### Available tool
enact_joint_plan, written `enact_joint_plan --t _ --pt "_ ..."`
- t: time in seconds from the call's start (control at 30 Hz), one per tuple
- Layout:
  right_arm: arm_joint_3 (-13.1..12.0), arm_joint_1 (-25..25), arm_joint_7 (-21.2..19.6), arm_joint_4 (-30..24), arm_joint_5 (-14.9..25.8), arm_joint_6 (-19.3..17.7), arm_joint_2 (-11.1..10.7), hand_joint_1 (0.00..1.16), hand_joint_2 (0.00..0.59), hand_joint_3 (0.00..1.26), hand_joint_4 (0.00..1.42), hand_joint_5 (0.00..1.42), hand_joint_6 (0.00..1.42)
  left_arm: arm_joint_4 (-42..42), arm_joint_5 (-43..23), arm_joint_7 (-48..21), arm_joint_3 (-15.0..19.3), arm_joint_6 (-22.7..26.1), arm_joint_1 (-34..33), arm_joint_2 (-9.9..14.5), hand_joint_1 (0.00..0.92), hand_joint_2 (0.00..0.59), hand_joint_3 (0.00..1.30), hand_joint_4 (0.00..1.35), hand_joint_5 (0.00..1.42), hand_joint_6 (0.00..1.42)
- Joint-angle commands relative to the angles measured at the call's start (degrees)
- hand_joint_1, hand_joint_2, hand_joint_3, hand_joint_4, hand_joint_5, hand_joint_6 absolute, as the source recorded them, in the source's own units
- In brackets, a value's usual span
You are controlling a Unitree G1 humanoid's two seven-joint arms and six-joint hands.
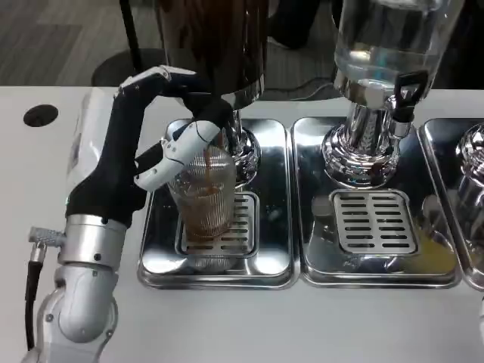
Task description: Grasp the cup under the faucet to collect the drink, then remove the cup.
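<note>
A clear ribbed cup (206, 197) stands on the grate of the left drip tray (272, 227), under the faucet of the dark drink dispenser (215, 41). A brown stream runs into the cup, and brown drink fills its lower part. My left hand (162, 136) is closed on the faucet lever, with white fingers hanging in front of the cup's upper part. At the bottom right edge a sliver of my right hand (481, 321) shows, too little to tell how its fingers lie.
A second dispenser (386, 45) with clear liquid stands over the middle drip tray (374, 223). A third tray (465, 189) with another base is at the far right. A round hole (40, 116) is in the table at the left.
</note>
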Motion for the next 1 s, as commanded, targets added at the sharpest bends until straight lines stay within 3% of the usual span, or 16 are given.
enact_joint_plan --t 0.03,1.0 --pt "-0.33 0.21 -0.38 0.51 0.64 -0.96 0.10 0.45 0.567 0.21 0.09 0.08 0.00 -0.62 0.06 -0.82 -0.34 -0.57 1.58 0.05 0.168 0.087 0.62 0.59 0.37 0.12" --pt "-0.38 0.52 -0.30 0.47 1.02 -1.43 0.03 0.45 0.563 0.21 0.10 0.09 0.00 -1.53 0.00 -0.66 -0.12 -0.20 2.21 -0.93 0.171 0.091 0.61 0.59 0.39 0.12"
